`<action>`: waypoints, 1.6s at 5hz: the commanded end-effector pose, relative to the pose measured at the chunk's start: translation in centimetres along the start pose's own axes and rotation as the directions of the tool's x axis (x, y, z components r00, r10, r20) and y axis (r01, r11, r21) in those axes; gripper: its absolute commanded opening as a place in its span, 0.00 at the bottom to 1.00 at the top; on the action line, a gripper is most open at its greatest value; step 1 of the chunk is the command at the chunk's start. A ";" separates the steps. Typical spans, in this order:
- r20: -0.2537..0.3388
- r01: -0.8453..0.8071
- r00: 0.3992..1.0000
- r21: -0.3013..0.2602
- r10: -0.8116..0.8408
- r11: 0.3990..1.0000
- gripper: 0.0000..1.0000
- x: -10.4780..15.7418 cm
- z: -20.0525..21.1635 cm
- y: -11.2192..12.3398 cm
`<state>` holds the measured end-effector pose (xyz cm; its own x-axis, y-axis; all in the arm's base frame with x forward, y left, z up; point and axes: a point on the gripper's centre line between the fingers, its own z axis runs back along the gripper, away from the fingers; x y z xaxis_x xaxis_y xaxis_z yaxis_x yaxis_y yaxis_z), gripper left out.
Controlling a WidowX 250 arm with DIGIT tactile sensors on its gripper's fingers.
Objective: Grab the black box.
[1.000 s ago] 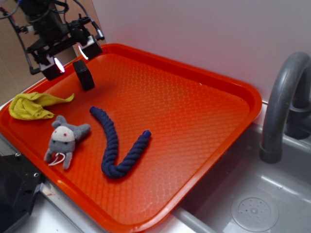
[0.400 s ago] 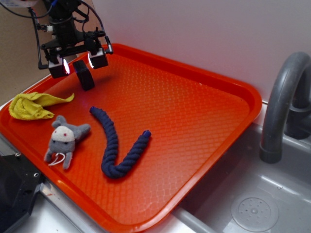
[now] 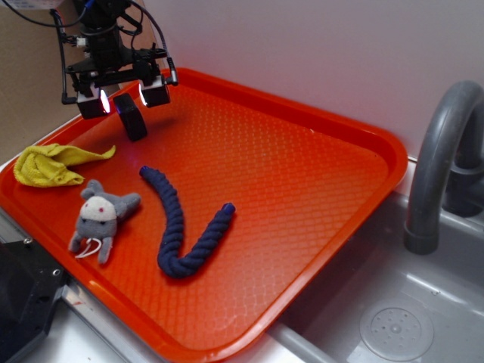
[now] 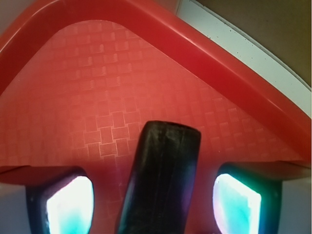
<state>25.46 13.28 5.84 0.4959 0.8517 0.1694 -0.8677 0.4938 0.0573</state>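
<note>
Wrist view: claw [image 4: 156,204] spread wide, black box [image 4: 163,175] upright between fingers, untouched, on orange tray [image 4: 73,97].

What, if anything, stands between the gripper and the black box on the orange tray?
Nothing visible does. The open gripper sits directly above the upright black box, whose top shows between the two fingers in the wrist view. The tray around it is bare.

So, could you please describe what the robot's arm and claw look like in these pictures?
The arm is black, with thin black cables looping beside it and a small white part near its upper left. The claw has a black crossbar and two blocky black fingers whose pads look white in the exterior view and glow bright white-cyan in the wrist view.
</note>
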 end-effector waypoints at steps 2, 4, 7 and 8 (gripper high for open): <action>-0.014 0.058 0.998 0.011 -0.058 0.998 0.00 -0.2 -1.4 0.4; 0.051 0.122 0.991 -0.036 -0.120 0.992 0.00 -0.1 3.4 0.1; 0.187 0.631 0.776 -0.207 -0.603 0.748 0.00 -3.2 18.7 -1.8; 0.252 0.803 0.596 -0.192 -0.763 0.564 0.00 -3.7 21.4 -3.2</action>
<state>25.93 3.84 24.13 0.9634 0.1086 0.2450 -0.1055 0.9941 -0.0257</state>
